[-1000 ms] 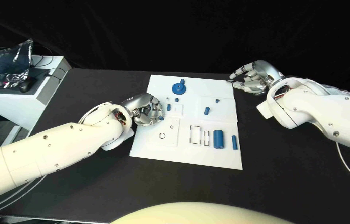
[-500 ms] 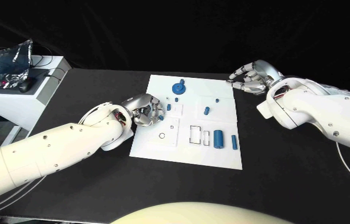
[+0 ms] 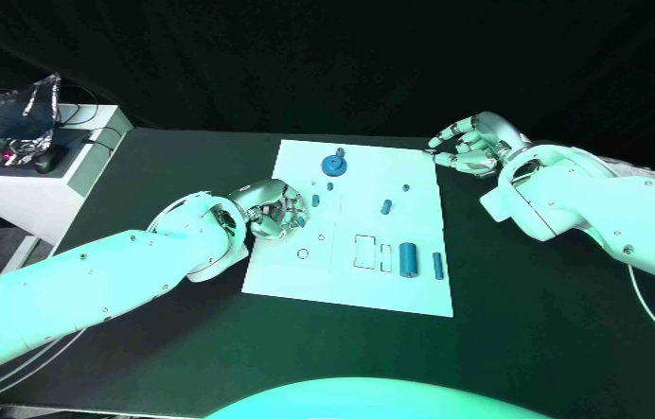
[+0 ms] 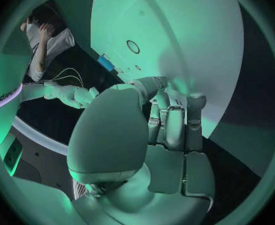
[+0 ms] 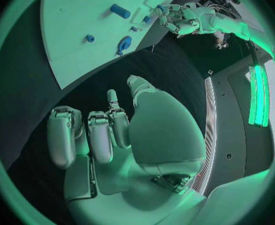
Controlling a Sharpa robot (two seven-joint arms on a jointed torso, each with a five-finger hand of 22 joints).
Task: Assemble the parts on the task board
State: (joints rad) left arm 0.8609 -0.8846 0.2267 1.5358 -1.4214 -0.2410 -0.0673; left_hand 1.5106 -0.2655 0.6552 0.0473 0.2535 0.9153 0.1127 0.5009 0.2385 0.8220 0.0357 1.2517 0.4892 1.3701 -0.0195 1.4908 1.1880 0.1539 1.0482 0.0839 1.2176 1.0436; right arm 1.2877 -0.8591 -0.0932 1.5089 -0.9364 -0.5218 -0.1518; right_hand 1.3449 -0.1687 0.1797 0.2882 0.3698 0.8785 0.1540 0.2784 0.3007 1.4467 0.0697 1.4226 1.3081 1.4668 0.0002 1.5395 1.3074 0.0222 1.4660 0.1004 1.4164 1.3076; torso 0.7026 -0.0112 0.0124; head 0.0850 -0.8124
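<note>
While my left hand [image 3: 277, 208] hangs over the task board's [image 3: 358, 282] left edge, its fingers curl in on a small blue piece at their tips; my right hand [image 3: 471, 145], fingers curled and empty, hovers off its far right corner.

Task board [image 3: 358, 277] lies mid-table [image 3: 164, 159]. My left robot hand [image 3: 277, 208] is at its left edge; my right robot hand [image 3: 469, 145] off its far right corner.
</note>
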